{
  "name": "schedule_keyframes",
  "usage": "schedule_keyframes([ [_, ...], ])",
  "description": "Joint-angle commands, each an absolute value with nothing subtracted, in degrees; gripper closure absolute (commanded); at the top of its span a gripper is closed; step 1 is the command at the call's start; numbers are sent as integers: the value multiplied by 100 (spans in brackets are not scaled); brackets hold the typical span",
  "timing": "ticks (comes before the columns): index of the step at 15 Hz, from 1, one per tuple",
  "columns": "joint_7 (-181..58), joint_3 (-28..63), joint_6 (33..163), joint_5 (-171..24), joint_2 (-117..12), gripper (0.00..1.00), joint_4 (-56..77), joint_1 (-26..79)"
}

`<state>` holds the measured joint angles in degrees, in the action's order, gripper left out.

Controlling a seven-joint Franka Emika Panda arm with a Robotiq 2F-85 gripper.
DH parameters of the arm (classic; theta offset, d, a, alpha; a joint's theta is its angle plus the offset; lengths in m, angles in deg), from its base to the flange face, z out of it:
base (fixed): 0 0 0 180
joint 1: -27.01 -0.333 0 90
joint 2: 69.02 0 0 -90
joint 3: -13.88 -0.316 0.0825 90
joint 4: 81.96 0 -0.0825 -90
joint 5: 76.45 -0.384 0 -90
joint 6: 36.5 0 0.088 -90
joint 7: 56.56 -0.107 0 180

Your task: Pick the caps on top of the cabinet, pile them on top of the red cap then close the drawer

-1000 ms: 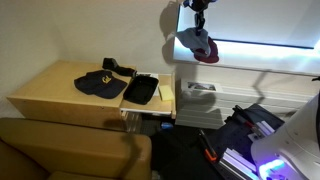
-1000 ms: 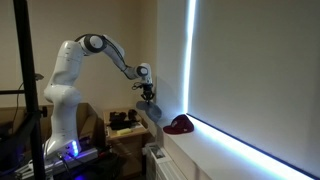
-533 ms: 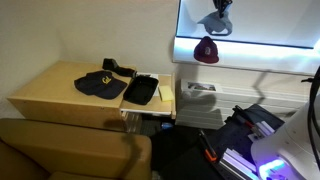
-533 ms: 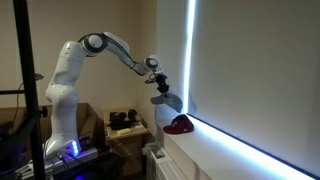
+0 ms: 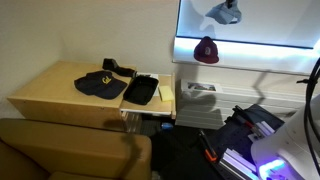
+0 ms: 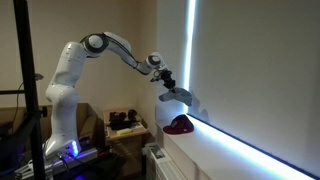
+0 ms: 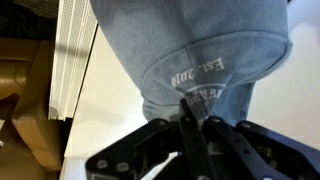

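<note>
Tool (image 6: 166, 85) clamps light blue cap (image 6: 184, 97), arm outstretched above red cap (image 6: 180, 125).

Open air lies between the blue cap (image 6: 181, 97), hanging from the gripper (image 7: 192, 120), and the red cap (image 6: 180, 125) lower on the ledge (image 5: 262, 56); nothing stands in that gap. The blind (image 6: 260, 70) rises right behind the ledge and bars that side. Over the cabinet (image 5: 45, 95) the air is free; on its top lie a dark cap (image 5: 98, 84) and a box (image 5: 120, 69), and the open drawer (image 5: 140, 91) juts out at the end nearest the ledge
</note>
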<state>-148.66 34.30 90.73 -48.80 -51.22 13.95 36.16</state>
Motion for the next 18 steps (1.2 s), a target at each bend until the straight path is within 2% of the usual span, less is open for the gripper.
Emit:
schedule_keyframes([
  [1, -14299, 3282, 9526, -5085, -5148, 98, 1508, 3762],
  [6, -14710, 3720, 10492, -3504, -5004, 98, 1361, 3523],
  [8, -14777, 3694, 10371, -3227, -5035, 98, 1380, 3572],
  [11, -14693, 3571, 10224, -3393, -5058, 98, 1384, 3674],
  [12, -14693, 3570, 10212, -3394, -5057, 94, 1386, 3674],
  [14, -14693, 3568, 10214, -3394, -5057, 94, 1386, 3674],
  [15, -14693, 3566, 10214, -3394, -5057, 98, 1386, 3673],
  [18, -14711, 3489, 10930, -3682, -5017, 98, 1431, 3774],
])
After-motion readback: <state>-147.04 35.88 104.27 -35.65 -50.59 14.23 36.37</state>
